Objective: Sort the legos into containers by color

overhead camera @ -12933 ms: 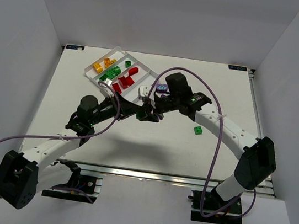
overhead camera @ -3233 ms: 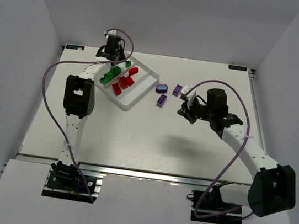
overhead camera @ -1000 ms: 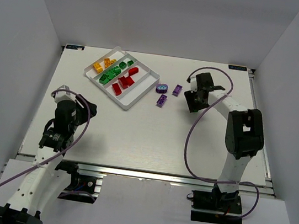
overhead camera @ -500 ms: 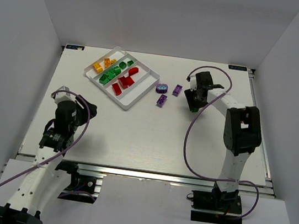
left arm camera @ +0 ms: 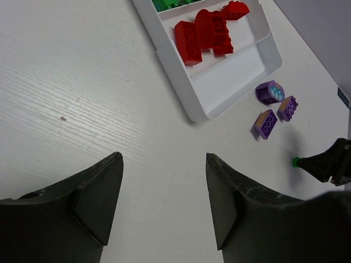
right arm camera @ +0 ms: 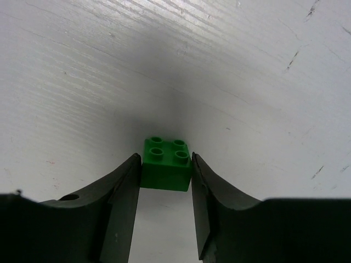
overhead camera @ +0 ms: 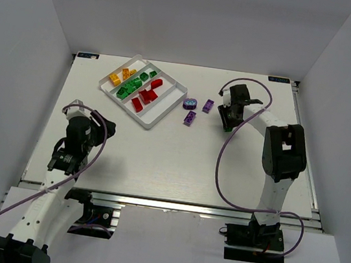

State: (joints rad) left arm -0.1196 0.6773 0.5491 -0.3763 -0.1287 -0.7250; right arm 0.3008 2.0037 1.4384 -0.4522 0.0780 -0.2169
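My right gripper (right arm camera: pixel 165 159) is down at the table, shut on a small green lego (right arm camera: pixel 166 164), with one jaw touching each side of it. In the top view it (overhead camera: pixel 227 124) stands right of three purple legos: a round one (overhead camera: pixel 190 103) and two small ones (overhead camera: pixel 208 105) (overhead camera: pixel 190 118). The white tray (overhead camera: pixel 167 109) holds yellow-orange (overhead camera: pixel 119 76), green (overhead camera: pixel 133 86) and red legos (overhead camera: pixel 145 94) in separate compartments. The compartment nearest the purple legos (left arm camera: pixel 236 82) is bare. My left gripper (left arm camera: pixel 163 159) is open and empty above the table's left front (overhead camera: pixel 103 128).
The left wrist view shows the red legos (left arm camera: pixel 205 33), the round purple lego (left arm camera: pixel 270 91) and the right gripper's tip beside the green lego (left arm camera: pixel 296 161). White walls enclose the table. The right arm's purple cable (overhead camera: pixel 222 171) loops over the table.
My right gripper has moved across the table and down to the green lego. My left arm has moved over to the left front. The legos in the tray have not moved.
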